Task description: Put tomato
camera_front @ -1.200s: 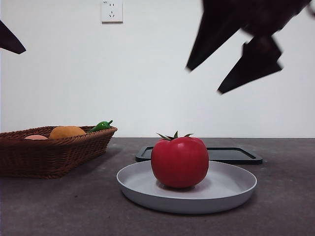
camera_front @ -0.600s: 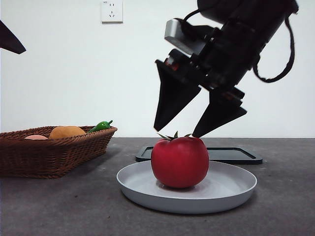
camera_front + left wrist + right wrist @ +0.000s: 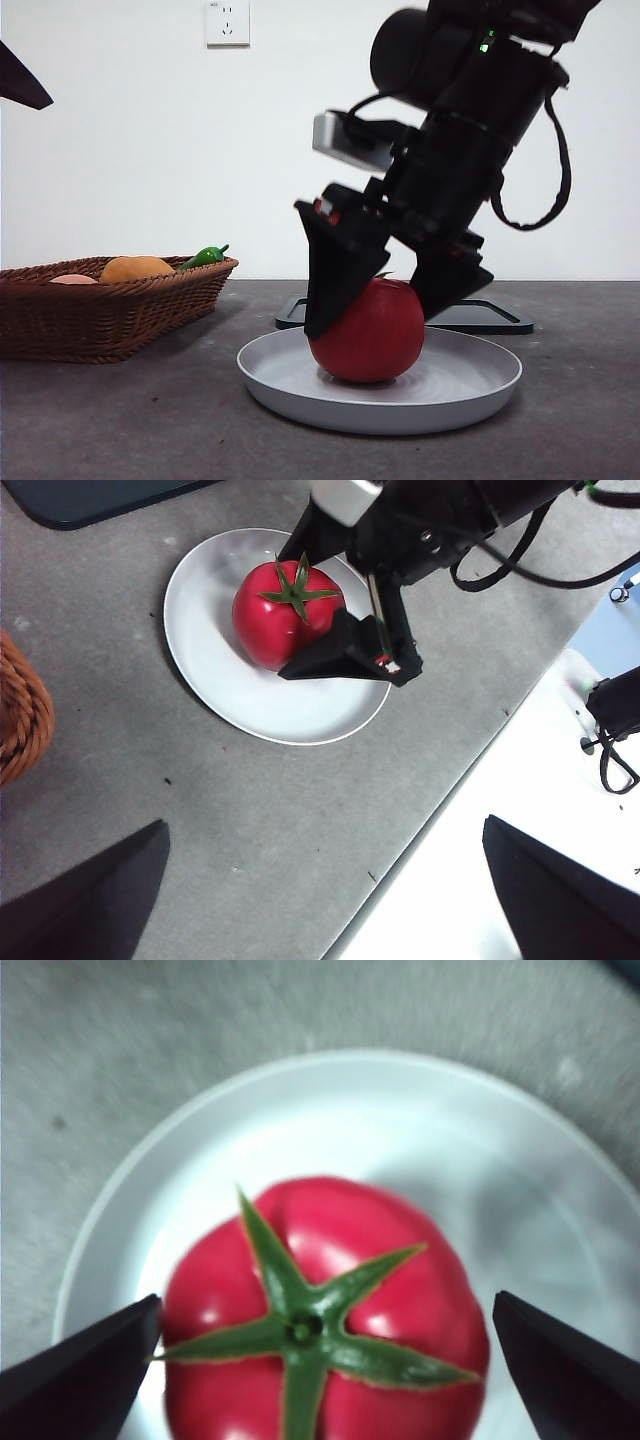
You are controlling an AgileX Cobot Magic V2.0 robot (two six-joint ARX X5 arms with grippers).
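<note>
The glossy red tomato (image 3: 375, 335) with a green spiky calyx sits on a pale grey plate (image 3: 470, 385). My right gripper (image 3: 372, 320) has come down over it, jaws open, one on each side of the tomato at about mid-height. In the right wrist view the tomato (image 3: 320, 1310) lies between my two jaws on the plate (image 3: 400, 1110). The left wrist view shows the tomato (image 3: 275, 615), the plate (image 3: 210, 670) and the right gripper astride it. My left gripper (image 3: 325, 825) is open and empty, held high and away; it shows as a black tip (image 3: 20, 80).
A wicker basket (image 3: 100, 310) at the left holds an orange fruit (image 3: 137, 267) and a small green pepper (image 3: 205, 256). A flat black tray (image 3: 480, 315) lies just behind the plate. The table's edge (image 3: 430, 820) borders a white surface.
My right gripper came down from the upper right, first hovering just above the calyx, and now its open jaws straddle the tomato. The tomato and the left arm have not moved.
</note>
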